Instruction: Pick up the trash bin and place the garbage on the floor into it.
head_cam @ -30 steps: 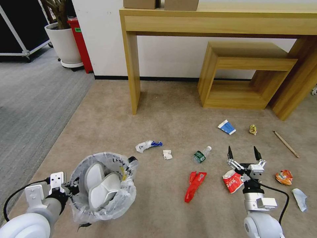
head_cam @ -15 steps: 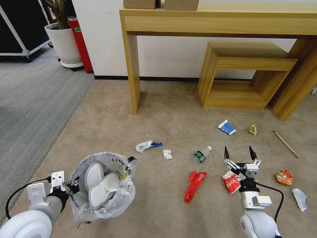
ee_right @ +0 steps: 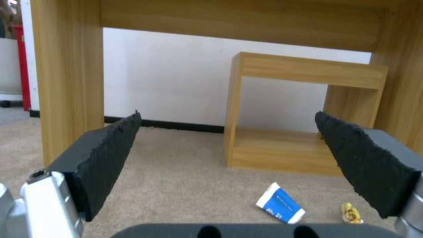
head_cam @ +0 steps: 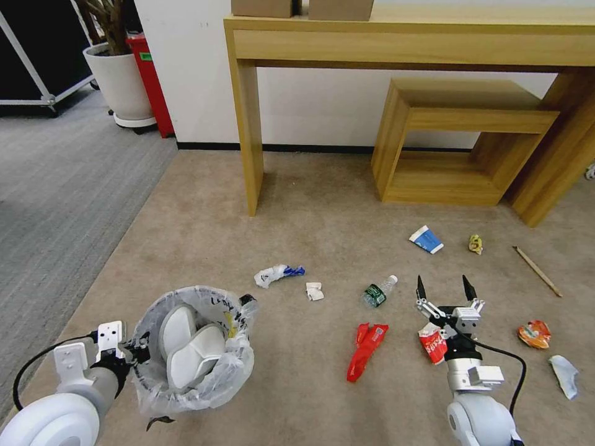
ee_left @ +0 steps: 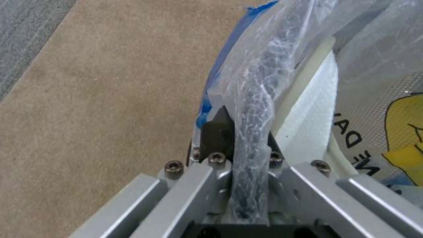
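The beige carpeted floor spreads wide under a long wooden console against the wall, with a smaller wooden cube shelf tucked beneath it. Down at the robot's left sits the trash bin, bag-lined, with two white slippers already inside, and the left tool is clamped on the bin's bagged rim, one dark finger on each side of the plastic. Over on the right, the right tool hangs low above the carpet with its fingers spread wide apart, nothing between them, pointing toward the cube shelf. Just beside and behind it lies a red and white wrapper. A long red wrapper lies between the two arms, and a green-label bottle is on its side just beyond it. Farther out, a blue and white carton and a small yellow scrap rest near the shelf, with a thin wooden stick off to the right. An orange wrapper and a pale crumpled piece sit at the far right, and crumpled paper lies near a white and blue twist.
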### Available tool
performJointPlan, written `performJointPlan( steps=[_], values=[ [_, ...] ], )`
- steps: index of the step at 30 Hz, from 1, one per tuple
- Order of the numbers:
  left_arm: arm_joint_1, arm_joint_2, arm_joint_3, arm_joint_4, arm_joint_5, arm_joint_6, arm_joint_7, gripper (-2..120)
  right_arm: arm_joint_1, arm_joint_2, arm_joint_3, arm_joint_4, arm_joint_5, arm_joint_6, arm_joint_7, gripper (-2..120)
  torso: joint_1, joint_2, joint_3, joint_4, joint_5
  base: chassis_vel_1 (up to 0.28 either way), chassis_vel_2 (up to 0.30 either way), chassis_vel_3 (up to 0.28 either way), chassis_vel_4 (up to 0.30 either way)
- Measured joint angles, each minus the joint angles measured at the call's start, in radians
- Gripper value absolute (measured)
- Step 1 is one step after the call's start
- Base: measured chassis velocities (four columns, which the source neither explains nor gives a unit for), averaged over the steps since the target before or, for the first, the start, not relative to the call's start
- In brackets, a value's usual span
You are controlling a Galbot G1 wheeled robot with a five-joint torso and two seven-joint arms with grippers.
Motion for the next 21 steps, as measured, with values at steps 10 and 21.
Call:
performJointPlan(
  steps=[10,21],
  values=[
    [0.002,0.001,0.002,0.002,0.009,-0.004,0.003,0,0.003,-0.003,-0.002,-0.006,-0.005,0.005,-0.004,100,0.000,0.000,0.000,-0.0001,0.0000,-0.055,0.050,0.056,-0.054],
    [0.005,-0.007,0.010,0.002,0.021,-0.004,0.006,0,0.010,-0.011,0.002,-0.014,-0.030,0.024,0.023,100,0.000,0.000,0.000,0.0000,0.0000,-0.041,0.026,0.033,-0.029]
  ],
)
